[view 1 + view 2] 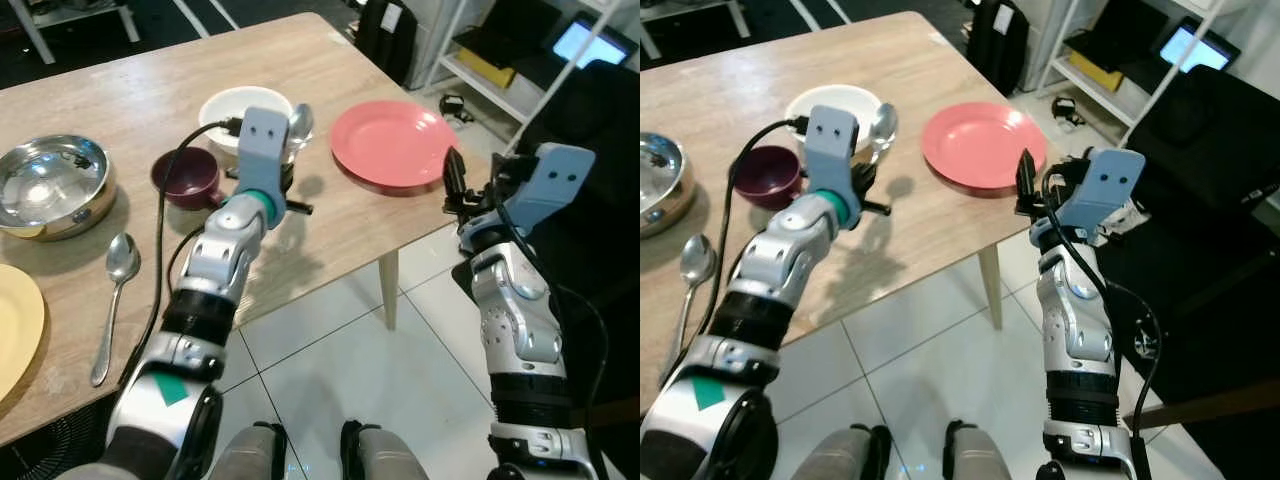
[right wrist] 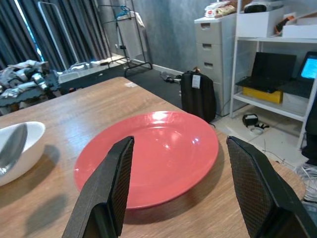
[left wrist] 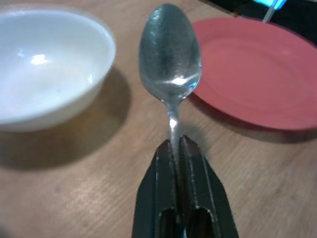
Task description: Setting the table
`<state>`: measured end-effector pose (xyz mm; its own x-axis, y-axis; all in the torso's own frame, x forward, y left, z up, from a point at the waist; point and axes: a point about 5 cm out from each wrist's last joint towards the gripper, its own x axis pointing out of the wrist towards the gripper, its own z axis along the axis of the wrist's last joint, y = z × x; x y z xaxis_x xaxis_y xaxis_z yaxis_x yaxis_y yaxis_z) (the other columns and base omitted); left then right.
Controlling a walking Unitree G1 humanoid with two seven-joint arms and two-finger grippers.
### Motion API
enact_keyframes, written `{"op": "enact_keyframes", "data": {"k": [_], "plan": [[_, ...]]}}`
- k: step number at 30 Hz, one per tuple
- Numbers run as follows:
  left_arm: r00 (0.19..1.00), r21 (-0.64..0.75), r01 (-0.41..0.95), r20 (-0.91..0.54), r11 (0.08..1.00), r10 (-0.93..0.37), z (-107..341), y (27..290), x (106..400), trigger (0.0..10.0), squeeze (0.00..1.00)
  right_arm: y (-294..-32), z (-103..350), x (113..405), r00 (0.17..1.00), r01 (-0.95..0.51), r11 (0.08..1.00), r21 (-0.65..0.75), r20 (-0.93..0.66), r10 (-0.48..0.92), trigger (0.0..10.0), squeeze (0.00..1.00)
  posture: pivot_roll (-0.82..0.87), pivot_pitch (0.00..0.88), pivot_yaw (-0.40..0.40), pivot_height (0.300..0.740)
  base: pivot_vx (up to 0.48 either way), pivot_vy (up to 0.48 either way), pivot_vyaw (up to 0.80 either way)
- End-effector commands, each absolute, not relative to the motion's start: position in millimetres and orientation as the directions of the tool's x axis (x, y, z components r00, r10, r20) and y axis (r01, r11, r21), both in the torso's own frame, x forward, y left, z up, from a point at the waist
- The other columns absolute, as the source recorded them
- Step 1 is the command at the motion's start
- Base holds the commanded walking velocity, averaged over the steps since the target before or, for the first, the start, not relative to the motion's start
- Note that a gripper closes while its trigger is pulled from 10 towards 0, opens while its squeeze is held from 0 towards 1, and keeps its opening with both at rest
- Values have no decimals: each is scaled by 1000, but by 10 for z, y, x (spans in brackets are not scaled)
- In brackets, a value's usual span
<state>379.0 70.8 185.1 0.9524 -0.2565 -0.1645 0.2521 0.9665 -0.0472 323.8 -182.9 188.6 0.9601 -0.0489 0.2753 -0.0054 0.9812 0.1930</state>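
Head views: wooden table point(image 1: 150, 80) partly laid. The left gripper point(image 1: 290, 150) holds a metal spoon point(image 1: 300, 122) above the board, between the white bowl point(image 1: 232, 108) and the pink plate point(image 1: 392, 142); not yet set down. A dark maroon cup point(image 1: 185, 178), a steel bowl point(image 1: 50, 185), a second spoon point(image 1: 115, 300) lying flat and the edge of a yellow plate point(image 1: 15, 325) sit further to the robot's left. The right gripper point(image 1: 452, 180) hangs at the table edge just beside the pink plate. Judgement: crockery is out, cutlery placing is under way; this spoon's place looks to be beside the pink plate.

Left wrist view: black fingers point(image 3: 163, 188) clamped tight on the spoon's thin handle; bowl of the spoon polished, faintly scuffed, pointing away. White bowl glossy, thick-rimmed; plate glossy, shallow, round.

Right wrist view: jaws wide apart, nothing between them, with the pink plate ahead. Ribbed pads point(image 2: 247, 183). Table grain pale oak, smooth.
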Motion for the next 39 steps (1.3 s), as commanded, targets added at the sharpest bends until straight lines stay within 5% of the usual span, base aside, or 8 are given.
{"op": "enact_keyframes", "data": {"k": [1, 20, 22, 23, 29, 34, 35, 39], "plan": [[953, -65, 206, -215, 976, -216, 1763, 753, 3799, 10000, 0, -1818, 1826, 3230, 967, 0, 980, 198, 251, -50, 10000, 0, 64, 100, 64, 740, 0, 0, 0], [885, -200, 156, -408, 967, -227, 1673, 202, 3415, 10000, 0, -1769, 1779, 3204, 970, -6, 980, 201, 241, -43, 10000, 0, 72, 98, 92, 740, 0, 0, 0], [885, -200, 151, -410, 968, -222, 1671, 199, 3419, 10000, 251, -1758, 1782, 3210, 970, -10, 979, 201, 242, -40, 10000, 0, 71, 95, 94, 740, 0, 0, 0], [885, -213, 153, -406, 965, -230, 1673, 184, 3420, 10000, 1000, -1753, 1788, 3217, 969, -12, 979, 202, 244, -38, 10000, 0, 69, 92, 94, 740, 0, 0, 0], [889, -255, 158, -383, 954, -250, 1723, 153, 3396, 10000, 1000, -1757, 1797, 3221, 968, -14, 979, 202, 247, -37, 10000, 0, 67, 89, 91, 740, 0, 0, 0], [896, -289, 185, -343, 939, -283, 1804, 130, 3370, 10000, 373, -1753, 1803, 3224, 968, -18, 979, 201, 249, -34, 10000, 0, 67, 88, 81, 740, 0, 0, 0], [930, -230, 245, -218, 942, -295, 1960, 192, 3372, 10000, 0, -1689, 1819, 3225, 968, -56, 979, 198, 252, 4, 10000, 0, 68, 90, 76, 740, 0, 0, 0], [942, 150, 315, 69, 937, -328, 2267, 519, 3340, 10000, 0, -1453, 1821, 3203, 962, -179, 968, 177, 235, 135, 10000, 0, 81, 95, 69, 740, 0, 0, 0]]}}
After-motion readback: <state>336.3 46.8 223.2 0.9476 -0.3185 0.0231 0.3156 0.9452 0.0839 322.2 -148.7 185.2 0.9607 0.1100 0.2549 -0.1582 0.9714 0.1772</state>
